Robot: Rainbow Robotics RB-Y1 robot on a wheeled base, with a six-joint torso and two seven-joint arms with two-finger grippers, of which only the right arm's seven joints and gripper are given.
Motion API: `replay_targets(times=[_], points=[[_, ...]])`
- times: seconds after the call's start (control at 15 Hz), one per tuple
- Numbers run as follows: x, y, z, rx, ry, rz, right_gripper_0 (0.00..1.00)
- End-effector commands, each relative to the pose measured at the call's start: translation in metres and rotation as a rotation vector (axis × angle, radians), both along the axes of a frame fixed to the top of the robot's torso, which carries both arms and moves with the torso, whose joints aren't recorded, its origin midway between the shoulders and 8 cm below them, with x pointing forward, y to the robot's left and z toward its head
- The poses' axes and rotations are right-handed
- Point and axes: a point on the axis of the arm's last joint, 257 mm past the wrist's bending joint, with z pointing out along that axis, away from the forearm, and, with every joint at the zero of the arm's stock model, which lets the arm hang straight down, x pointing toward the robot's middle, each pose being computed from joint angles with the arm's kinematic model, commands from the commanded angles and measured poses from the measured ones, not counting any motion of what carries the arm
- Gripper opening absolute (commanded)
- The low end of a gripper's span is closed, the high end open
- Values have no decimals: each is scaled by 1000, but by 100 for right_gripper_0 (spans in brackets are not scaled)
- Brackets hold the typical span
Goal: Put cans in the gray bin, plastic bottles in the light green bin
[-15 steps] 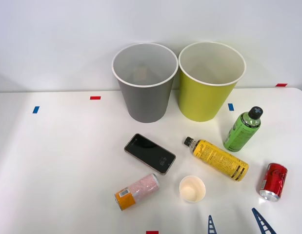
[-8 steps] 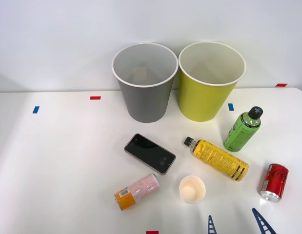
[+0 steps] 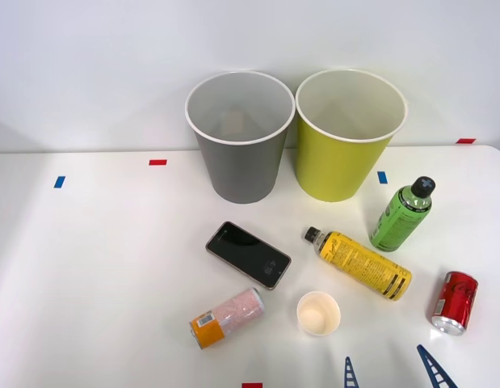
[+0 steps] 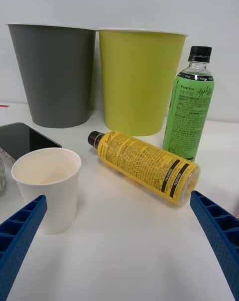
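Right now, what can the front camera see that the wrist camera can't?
Front view alone: the red can, the pink can and the bins' insides.

Wrist view alone: the green bottle's label print up close.

Both: the gray bin, the light green bin, the yellow bottle, the paper cup, the phone, and the open right hand.
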Motion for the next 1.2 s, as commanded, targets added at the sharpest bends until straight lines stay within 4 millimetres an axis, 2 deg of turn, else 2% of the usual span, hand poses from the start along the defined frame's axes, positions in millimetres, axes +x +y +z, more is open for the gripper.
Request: replay_targets(times=[0.07, 1.2], points=[[0, 0, 0, 0, 0, 0, 100], [0, 0, 0, 0, 0, 0, 100]])
